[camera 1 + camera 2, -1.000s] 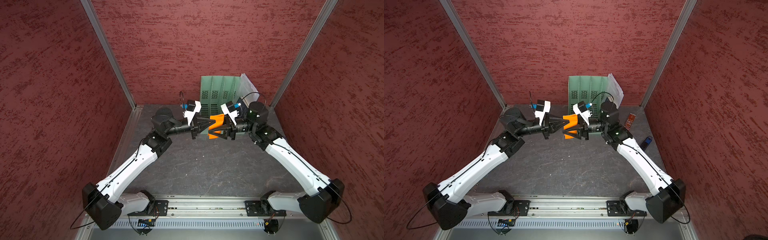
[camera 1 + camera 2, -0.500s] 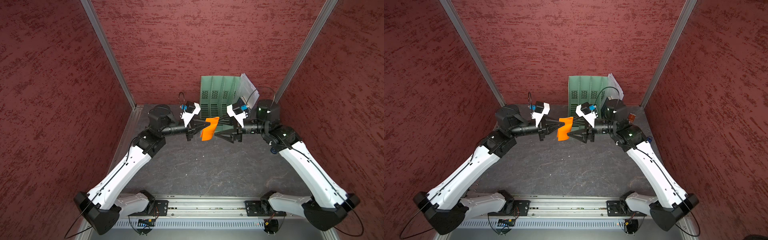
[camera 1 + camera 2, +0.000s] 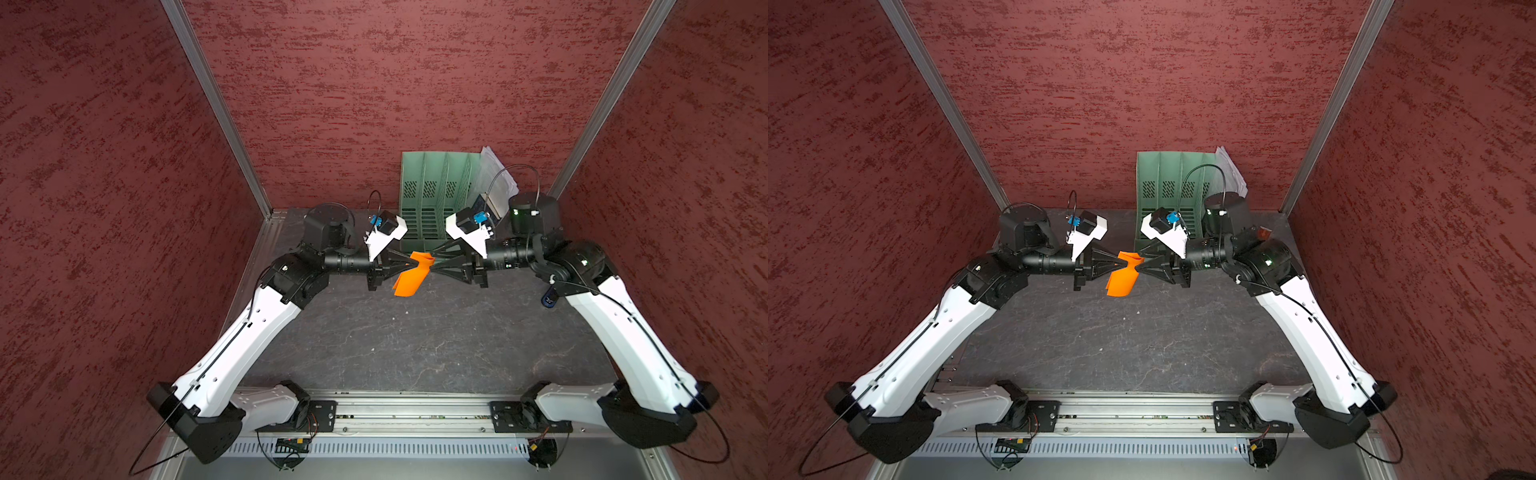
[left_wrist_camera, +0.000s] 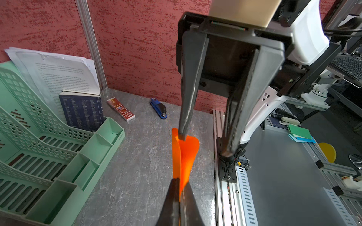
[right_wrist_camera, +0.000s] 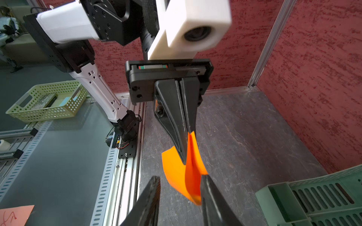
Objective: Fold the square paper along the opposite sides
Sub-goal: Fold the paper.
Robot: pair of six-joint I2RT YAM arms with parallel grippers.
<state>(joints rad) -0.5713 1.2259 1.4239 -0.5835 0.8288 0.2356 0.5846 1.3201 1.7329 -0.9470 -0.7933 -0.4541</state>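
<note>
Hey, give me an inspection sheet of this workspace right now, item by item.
Surface: grey marbled tabletop, a few pale specks.
Job's things: orange square paper curled double, held in the air, not creased flat.
Clutter: green file organizer holding printed sheets and a dark blue book; red box and blue stapler beside it.
End effectors: left end effector shut on the paper; right end effector open, jaws astride the paper.
Cables: black cable loops above the right wrist; no snag seen.
Surroundings: red textured walls; perforated basket outside.
</note>
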